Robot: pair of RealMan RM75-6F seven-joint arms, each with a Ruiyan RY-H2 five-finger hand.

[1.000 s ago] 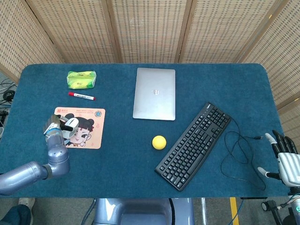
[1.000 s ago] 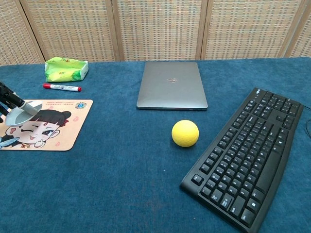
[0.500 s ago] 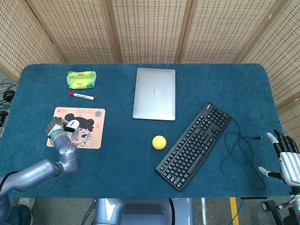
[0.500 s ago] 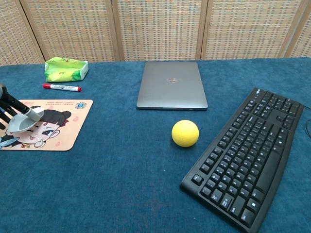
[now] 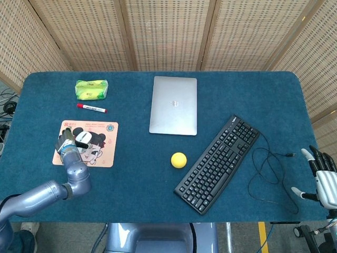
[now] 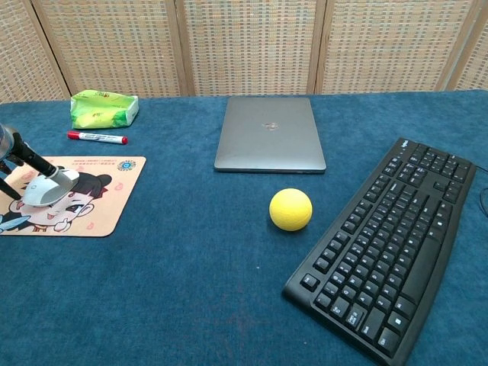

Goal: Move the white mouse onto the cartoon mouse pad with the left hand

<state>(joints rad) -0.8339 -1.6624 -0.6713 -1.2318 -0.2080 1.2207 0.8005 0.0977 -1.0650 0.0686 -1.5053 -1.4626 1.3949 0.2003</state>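
Observation:
The white mouse (image 5: 82, 138) (image 6: 49, 188) is over the left half of the cartoon mouse pad (image 5: 102, 132) (image 6: 99, 213), high on the girl's face print. I cannot tell whether it touches the pad. My left hand (image 5: 67, 141) (image 6: 9, 149) grips it from the left, with one dark finger laid across its top and another under its near side. Most of that hand is cut off by the left edge of the chest view. My right hand (image 5: 324, 179) hangs open off the table's right edge, holding nothing, and shows only in the head view.
A red marker (image 5: 91, 108) (image 6: 97, 137) and a green packet (image 5: 91, 89) (image 6: 103, 107) lie behind the pad. A closed laptop (image 5: 174, 105), a yellow ball (image 5: 179, 159) and a black keyboard (image 5: 218, 162) with its looped cable (image 5: 268, 163) fill the middle and right.
My left hand has carried the mouse to the right, further in over the pad, and a little lower. The right hand has barely moved.

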